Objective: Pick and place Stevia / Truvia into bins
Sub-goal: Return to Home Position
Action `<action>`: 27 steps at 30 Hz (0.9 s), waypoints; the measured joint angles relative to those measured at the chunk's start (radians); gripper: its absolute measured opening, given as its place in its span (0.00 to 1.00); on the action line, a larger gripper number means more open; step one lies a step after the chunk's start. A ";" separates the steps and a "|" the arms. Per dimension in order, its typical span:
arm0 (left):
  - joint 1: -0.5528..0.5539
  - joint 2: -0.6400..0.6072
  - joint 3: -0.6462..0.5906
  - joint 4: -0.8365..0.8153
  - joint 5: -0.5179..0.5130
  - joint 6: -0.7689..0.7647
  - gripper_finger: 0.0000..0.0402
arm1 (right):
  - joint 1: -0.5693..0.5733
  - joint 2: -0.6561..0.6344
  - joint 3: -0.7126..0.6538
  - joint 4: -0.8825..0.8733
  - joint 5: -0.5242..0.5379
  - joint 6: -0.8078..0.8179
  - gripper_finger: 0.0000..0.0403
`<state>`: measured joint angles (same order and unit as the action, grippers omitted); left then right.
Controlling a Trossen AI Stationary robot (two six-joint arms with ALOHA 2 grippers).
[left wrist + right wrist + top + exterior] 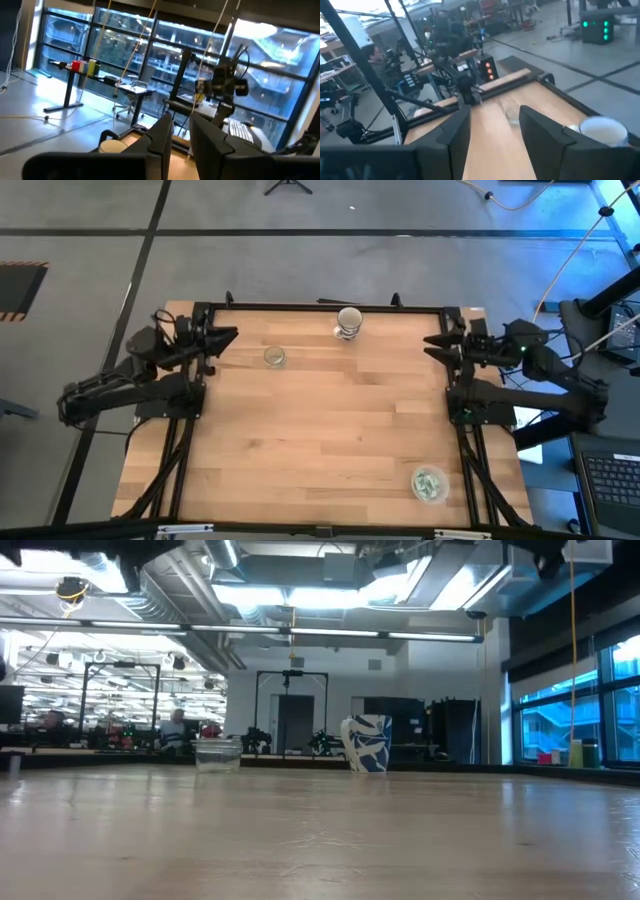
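Observation:
A clear round bin [430, 483] stands near the table's near right corner, with white-and-green Stevia sachets [432, 481] lying in it. A second clear bin [274, 357] [218, 753] stands at the far left; what it holds I cannot tell. My left gripper [232, 335] [181, 135] hovers level at the far left corner, its fingers a little apart with nothing between them. My right gripper [430, 346] [495, 125] hovers level at the far right corner, open and empty. Both point in over the table.
A white cup with blue print [348, 323] [367, 743] [602, 131] stands near the middle of the far edge. A dark frame [320, 306] runs along the table's far edge and down both sides. The wooden tabletop [330, 430] lies bare between the bins.

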<state>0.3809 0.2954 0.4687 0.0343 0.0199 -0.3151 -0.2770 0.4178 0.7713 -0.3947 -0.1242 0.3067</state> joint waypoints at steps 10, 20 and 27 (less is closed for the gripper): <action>0.000 -0.134 -0.207 0.075 0.018 -0.030 0.16 | 0.000 -0.226 -0.244 0.128 0.003 0.004 0.43; 0.000 -0.167 -0.302 0.135 0.025 -0.030 0.16 | 0.000 -0.418 -0.451 0.208 0.028 0.060 0.43; 0.000 -0.166 -0.346 0.134 0.024 -0.046 0.16 | 0.000 -0.416 -0.518 0.224 0.033 0.056 0.43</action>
<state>0.3809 0.1295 0.1229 0.1686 0.0435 -0.3607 -0.2768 0.0013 0.2536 -0.1706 -0.0914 0.3628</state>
